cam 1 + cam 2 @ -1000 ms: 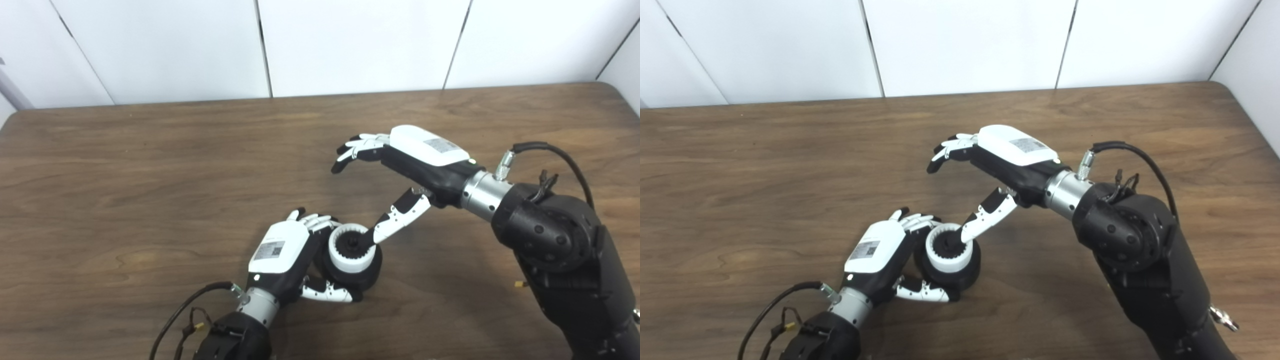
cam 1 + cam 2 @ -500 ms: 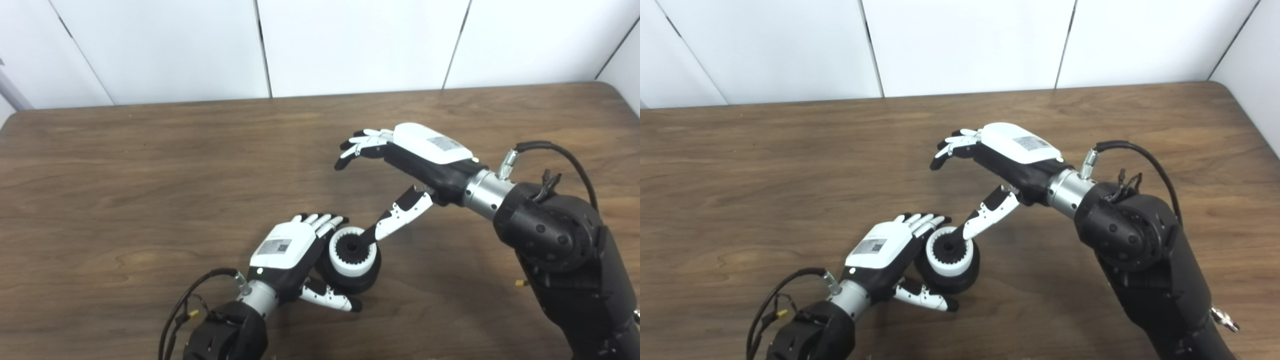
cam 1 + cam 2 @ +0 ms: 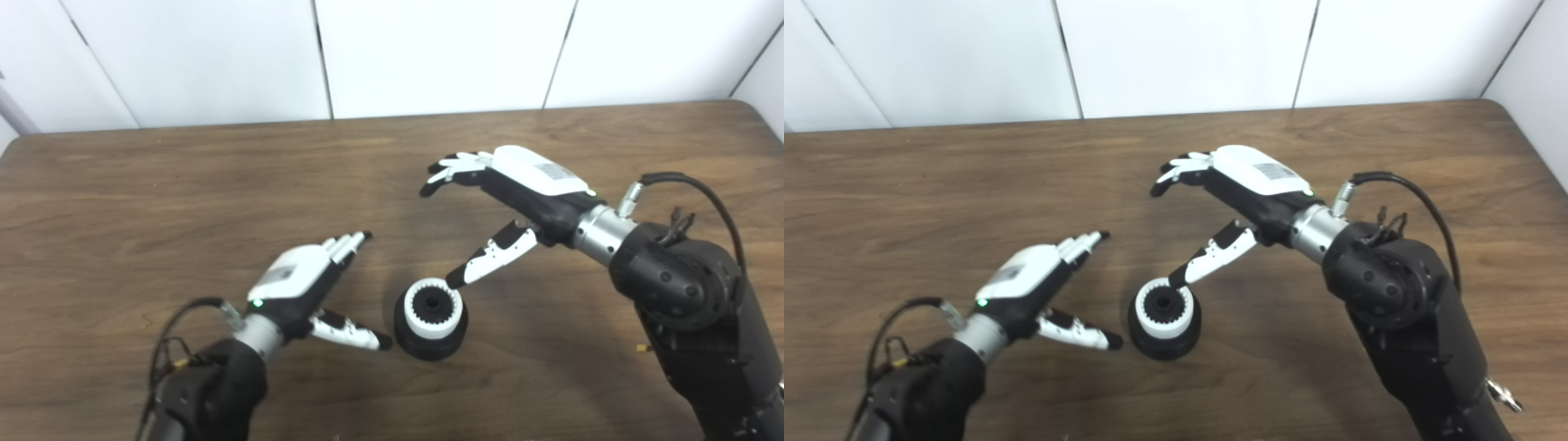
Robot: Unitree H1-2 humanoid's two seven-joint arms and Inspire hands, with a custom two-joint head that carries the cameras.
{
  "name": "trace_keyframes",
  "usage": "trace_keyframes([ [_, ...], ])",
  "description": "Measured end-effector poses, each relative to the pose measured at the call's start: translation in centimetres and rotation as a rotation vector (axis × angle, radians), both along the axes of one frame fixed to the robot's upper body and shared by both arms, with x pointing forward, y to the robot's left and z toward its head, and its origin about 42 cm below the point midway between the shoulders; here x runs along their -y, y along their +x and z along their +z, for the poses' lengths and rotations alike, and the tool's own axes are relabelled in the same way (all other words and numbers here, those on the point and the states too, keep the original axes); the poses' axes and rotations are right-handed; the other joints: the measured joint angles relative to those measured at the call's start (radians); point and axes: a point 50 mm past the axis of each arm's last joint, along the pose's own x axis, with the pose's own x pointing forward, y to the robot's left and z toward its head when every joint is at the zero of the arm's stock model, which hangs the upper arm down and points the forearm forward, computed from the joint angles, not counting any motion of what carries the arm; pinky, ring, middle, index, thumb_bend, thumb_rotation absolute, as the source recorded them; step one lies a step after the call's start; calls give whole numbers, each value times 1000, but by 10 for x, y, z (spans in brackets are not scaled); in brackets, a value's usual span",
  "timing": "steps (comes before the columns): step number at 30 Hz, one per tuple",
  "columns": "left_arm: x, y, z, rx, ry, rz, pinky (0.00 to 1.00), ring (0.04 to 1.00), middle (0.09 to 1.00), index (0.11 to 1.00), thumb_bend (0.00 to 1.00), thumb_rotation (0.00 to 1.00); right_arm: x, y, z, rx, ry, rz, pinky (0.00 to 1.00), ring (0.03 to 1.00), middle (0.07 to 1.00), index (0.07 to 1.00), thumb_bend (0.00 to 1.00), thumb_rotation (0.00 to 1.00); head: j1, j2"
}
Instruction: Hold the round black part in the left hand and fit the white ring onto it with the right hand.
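The round black part [image 3: 430, 343] stands alone on the wooden table [image 3: 184, 184], with the toothed white ring [image 3: 433, 309] seated on its top. My left hand [image 3: 300, 278] lies open to the left of it, fingers straight, thumb tip a short gap from the part's side. My right hand [image 3: 514, 190] hovers open above and to the right, fingers spread; its thumb tip [image 3: 456, 280] hangs just over the ring's far edge. Neither hand holds anything.
A white panelled wall [image 3: 429, 55] runs behind the table's far edge. The table's rounded right corner [image 3: 750, 110] is near the right arm, whose black cable [image 3: 686, 184] loops above the wrist. Another cable [image 3: 177, 312] trails at the left wrist.
My left hand let go of the black part, opened and drew back to the left. The right hand lifted its thumb out of the ring and shifted slightly right.
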Motion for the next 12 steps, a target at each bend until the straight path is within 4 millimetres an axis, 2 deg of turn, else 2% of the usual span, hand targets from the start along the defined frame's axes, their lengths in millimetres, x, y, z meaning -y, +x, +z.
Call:
trace_keyframes([
  [3,-15,2,7,-8,-152,48,932,993,994,972,1000,402,12,-4,-9,-37,10,-37,845,906,895,832,657,727,-5,-2],
  [6,-29,1,7,29,-321,134,893,939,948,926,868,437,29,-10,-18,-48,93,-139,819,893,902,849,543,825,-5,-2],
  [8,-40,-2,1,69,-424,219,909,949,953,922,761,508,37,-17,-31,-63,165,-230,806,882,907,864,490,878,-6,-2],
  [12,-59,-9,-14,122,-466,332,885,938,954,934,658,737,50,-39,-56,-82,263,-379,793,874,902,871,469,969,-15,-2],
])
